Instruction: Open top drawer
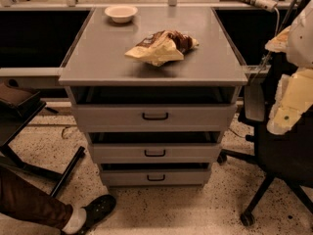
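Camera view: end effector (288, 104) hangs idle, open or closed I cannot tell; top drawer (195, 116), well to its left, looks untouched, so the whole pull remains.

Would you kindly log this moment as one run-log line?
top drawer: dark gap above front, untouched | gripper: right edge, away from drawer | chip bag: on cabinet top

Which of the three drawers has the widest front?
The top drawer: its front is wider and taller than those of the middle drawer and bottom drawer. The gripper hangs off to its right.
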Controlling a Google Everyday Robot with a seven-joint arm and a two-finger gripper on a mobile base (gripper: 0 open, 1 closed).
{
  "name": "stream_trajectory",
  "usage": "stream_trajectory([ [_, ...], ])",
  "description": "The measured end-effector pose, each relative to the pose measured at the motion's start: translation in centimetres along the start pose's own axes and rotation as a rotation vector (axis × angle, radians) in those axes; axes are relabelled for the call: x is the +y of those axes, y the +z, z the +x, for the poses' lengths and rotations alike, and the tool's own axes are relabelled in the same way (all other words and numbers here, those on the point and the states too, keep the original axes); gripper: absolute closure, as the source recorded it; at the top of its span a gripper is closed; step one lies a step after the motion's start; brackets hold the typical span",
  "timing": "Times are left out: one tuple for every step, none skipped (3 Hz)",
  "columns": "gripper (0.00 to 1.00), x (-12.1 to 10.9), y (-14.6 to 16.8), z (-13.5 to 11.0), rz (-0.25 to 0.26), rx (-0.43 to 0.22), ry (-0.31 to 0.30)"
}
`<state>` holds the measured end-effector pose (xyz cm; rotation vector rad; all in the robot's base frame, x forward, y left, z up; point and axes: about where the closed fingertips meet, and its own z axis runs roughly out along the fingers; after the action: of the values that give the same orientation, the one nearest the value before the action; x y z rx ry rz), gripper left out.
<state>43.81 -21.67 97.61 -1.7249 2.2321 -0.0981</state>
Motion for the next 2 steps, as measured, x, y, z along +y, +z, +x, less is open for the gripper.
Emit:
stream_trajectory([
  [0.0, 0.0, 0.0, 0.0, 0.0, 0.0, 0.0],
  [0.0, 0.1, 1.3, 0.1, 0.021, -0.025, 0.009],
])
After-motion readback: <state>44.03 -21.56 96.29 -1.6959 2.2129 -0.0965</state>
